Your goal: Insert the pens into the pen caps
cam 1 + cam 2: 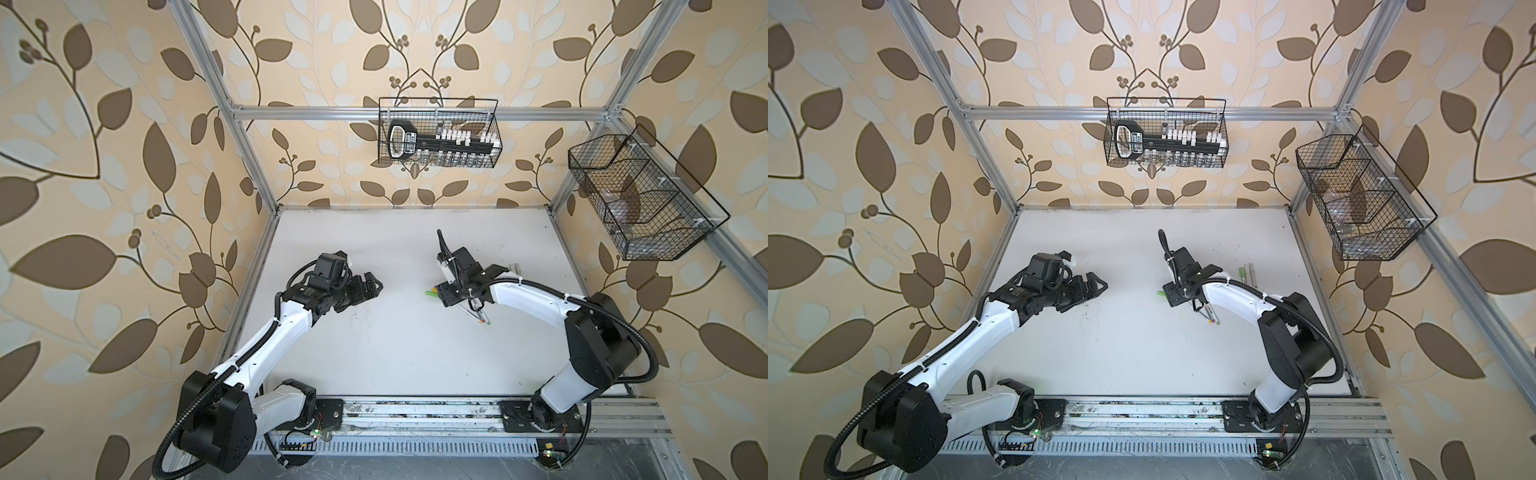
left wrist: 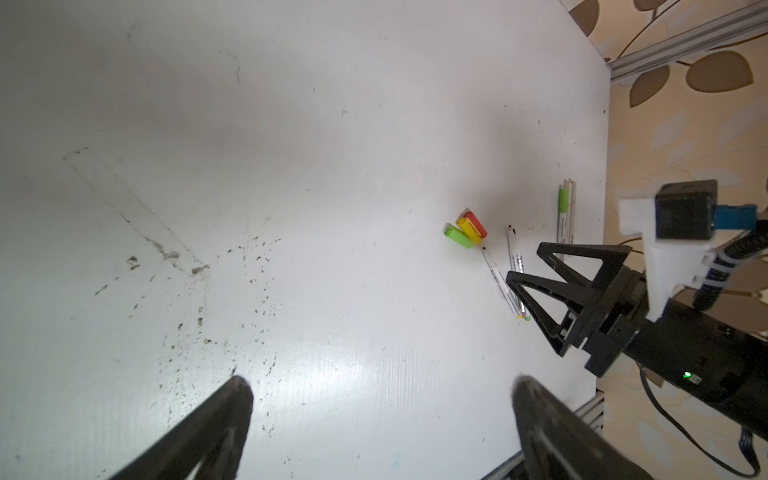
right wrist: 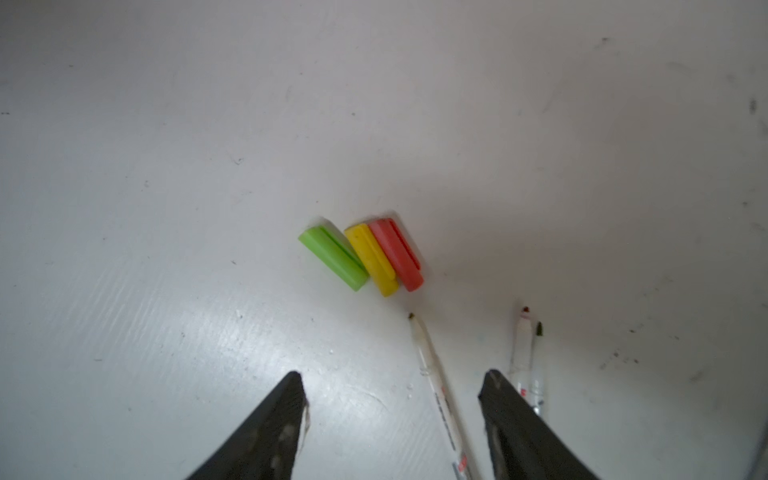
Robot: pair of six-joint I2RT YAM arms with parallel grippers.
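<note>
On the table (image 3: 166, 124), right of centre, your right tool (image 3: 390, 382) hangs with jaws apart, empty, over the white pens (image 3: 430, 365). Green, yellow and red pen caps (image 3: 372, 259) lie touching, just beyond the pen tips. Your left tool (image 2: 382, 386) is spread wide, empty. You cannot read the pen lettering: too blurred.

A lime green cap (image 3: 334, 257), a yellow cap (image 3: 372, 259) and a red cap (image 3: 397, 253) lay loose, side by side, touching. Near the yellow cap a thin white pen (image 3: 430, 365) pointed its dark tip toward it. Farther from it, a red-tipped pen (image 3: 521, 345) and a dark-tipped pen (image 3: 537, 365) lay together. Well apart lay a green-capped pen (image 2: 562, 208) beside pale grey markers (image 2: 572, 208).
</note>
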